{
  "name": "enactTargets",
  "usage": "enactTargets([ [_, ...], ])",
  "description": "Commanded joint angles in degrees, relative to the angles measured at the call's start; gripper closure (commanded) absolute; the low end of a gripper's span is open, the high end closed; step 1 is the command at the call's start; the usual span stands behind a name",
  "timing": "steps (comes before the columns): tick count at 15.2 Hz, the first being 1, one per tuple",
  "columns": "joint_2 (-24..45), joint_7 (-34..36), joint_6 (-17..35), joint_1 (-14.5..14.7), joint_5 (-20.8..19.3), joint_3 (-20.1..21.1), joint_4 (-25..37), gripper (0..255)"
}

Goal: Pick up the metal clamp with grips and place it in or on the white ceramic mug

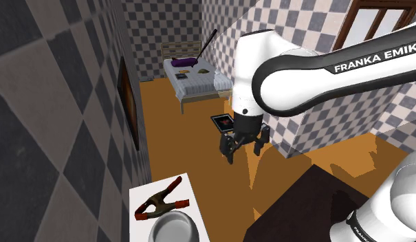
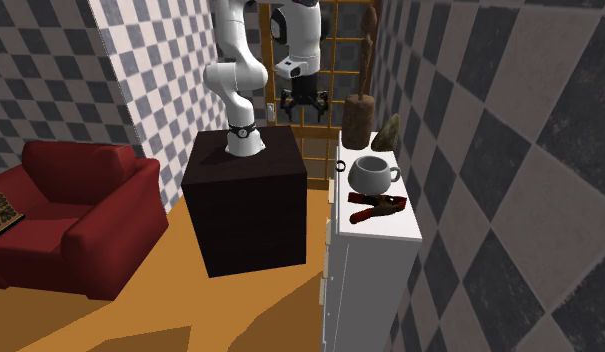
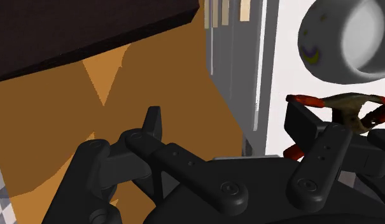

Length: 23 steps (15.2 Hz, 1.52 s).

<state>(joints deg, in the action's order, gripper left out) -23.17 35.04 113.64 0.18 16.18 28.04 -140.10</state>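
The clamp [image 1: 160, 199], dark brown with red grips, lies flat on the white cabinet top [image 1: 192, 199]. Right beside it stands the pale grey-white mug [image 1: 173, 227]. In the second exterior view the clamp [image 2: 377, 207] lies in front of the mug [image 2: 373, 175], whose handle points to that view's right. My gripper [image 1: 244, 146] hangs open over the orange floor, well off the cabinet and above its level, with nothing between the fingers. In the wrist view the gripper [image 3: 226, 124] stands wide, with the clamp [image 3: 350, 108] and mug [image 3: 347, 41] beyond one finger [image 3: 299, 124].
The black stand box [image 2: 248, 200] sits close beside the white cabinet [image 2: 375, 270]. A tall brown holder [image 2: 358, 115] and a greenish lump [image 2: 388, 135] stand behind the mug. The checkered wall [image 2: 490, 150] runs along the cabinet. A red armchair [image 2: 70, 215] stands farther off.
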Motion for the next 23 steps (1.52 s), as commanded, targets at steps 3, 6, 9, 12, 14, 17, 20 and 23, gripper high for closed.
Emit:
enactTargets([
  [3,8.9,9.6,6.1,-1.1,-2.0,5.4,3.6,0],
  [6,16.6,17.5,10.3,-2.1,-5.9,8.7,6.9,0],
  [9,25.0,26.2,13.7,-1.9,-11.9,10.5,11.0,0],
  [12,33.5,35.0,15.7,-0.1,-18.7,10.2,15.9,0],
  [14,38.9,40.2,16.5,2.2,-22.8,8.8,19.7,0],
  [17,46.4,46.7,16.8,6.1,-27.6,6.1,26.0,0],
  [20,53.4,51.7,16.4,10.0,-31.0,3.2,33.0,0],
  [23,60.3,55.6,15.5,13.7,-33.1,0.4,40.9,0],
])
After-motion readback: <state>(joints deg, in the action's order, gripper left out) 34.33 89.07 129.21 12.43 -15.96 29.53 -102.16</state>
